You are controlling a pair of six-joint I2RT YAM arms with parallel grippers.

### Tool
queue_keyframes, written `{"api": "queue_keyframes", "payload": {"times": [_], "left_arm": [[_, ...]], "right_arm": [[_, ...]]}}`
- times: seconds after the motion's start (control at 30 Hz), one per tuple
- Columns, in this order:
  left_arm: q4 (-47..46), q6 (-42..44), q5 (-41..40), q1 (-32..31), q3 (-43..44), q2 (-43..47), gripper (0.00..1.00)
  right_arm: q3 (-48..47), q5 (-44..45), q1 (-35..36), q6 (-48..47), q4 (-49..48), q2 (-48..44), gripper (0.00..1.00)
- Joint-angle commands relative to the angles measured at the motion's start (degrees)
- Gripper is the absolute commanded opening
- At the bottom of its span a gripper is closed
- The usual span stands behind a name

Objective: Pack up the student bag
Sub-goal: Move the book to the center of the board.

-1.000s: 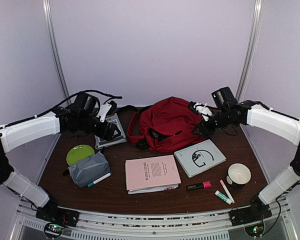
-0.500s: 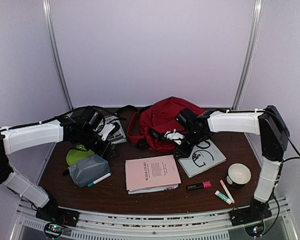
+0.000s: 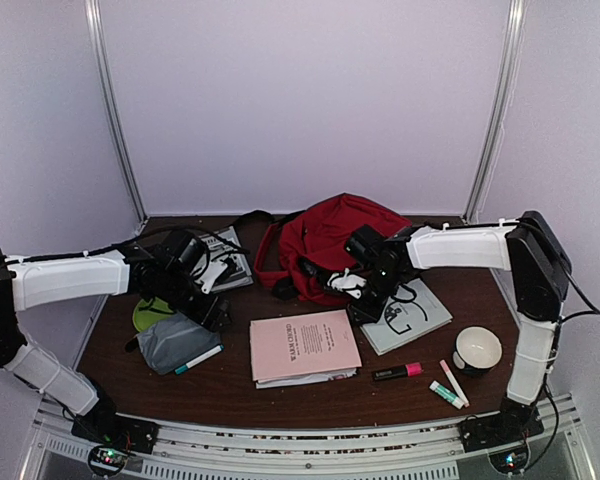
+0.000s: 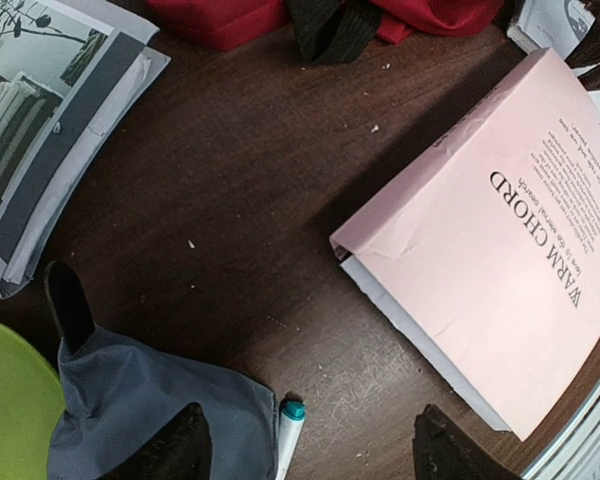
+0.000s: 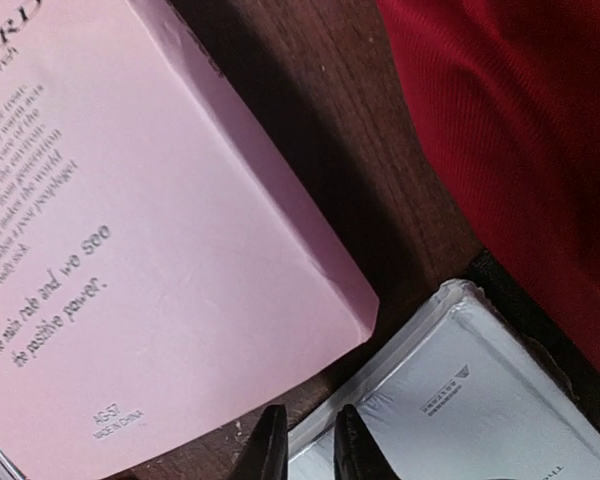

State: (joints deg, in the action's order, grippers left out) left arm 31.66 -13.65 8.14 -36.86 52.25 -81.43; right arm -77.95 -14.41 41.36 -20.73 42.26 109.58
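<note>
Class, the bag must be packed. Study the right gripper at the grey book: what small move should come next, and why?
Probably raise the right gripper slightly to test its hold. Its fingers stand almost together at the grey book's edge, beside the pink book, but whether they pinch it is unclear. The student bag lies just behind.

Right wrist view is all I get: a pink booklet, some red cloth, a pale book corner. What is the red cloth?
Observer: A large red fabric backpack, lying at the back of the brown wooden table.
Operator: What is the other arm doing?
Observer: The left pincer hangs open over the edge of a grey fabric zip pouch, beside a teal-capped white marker.
Operator: Anything off to the side?
Observer: A white round cup stands right of the pale grey book, with a pink highlighter lying on the near side of that book.
</note>
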Motion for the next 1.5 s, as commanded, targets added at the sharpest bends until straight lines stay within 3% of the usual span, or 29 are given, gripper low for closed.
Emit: {"api": "queue_keyframes", "payload": {"times": [0.0,0.53,0.73,0.9,1.33,1.47], "left_arm": [[-3.40,-0.41,0.01,-0.33,0.00,-0.11,0.72],[-4.24,-1.47,-0.56,-0.91,0.95,-1.50,0.72],[-4.29,-1.29,-0.77,-1.05,0.97,-1.60,0.72],[-4.24,-1.54,-0.88,-1.14,0.81,-1.13,0.71],[-5.54,-2.79,-1.62,-1.11,-0.82,-0.02,0.72],[-5.21,-2.66,-1.15,-1.20,-0.26,0.10,0.71]], "right_arm": [[1.42,4.17,0.09,-0.06,1.90,2.39,0.18],[8.66,12.06,-6.97,-1.81,1.60,-3.36,0.15],[8.51,1.40,-4.41,-2.64,2.39,-8.36,0.14],[5.81,-1.67,-0.21,-3.17,3.55,-5.52,0.07],[3.28,-4.76,-0.33,-1.43,5.78,2.72,0.06],[4.43,-2.35,-5.08,-1.00,6.50,2.20,0.07]]}}
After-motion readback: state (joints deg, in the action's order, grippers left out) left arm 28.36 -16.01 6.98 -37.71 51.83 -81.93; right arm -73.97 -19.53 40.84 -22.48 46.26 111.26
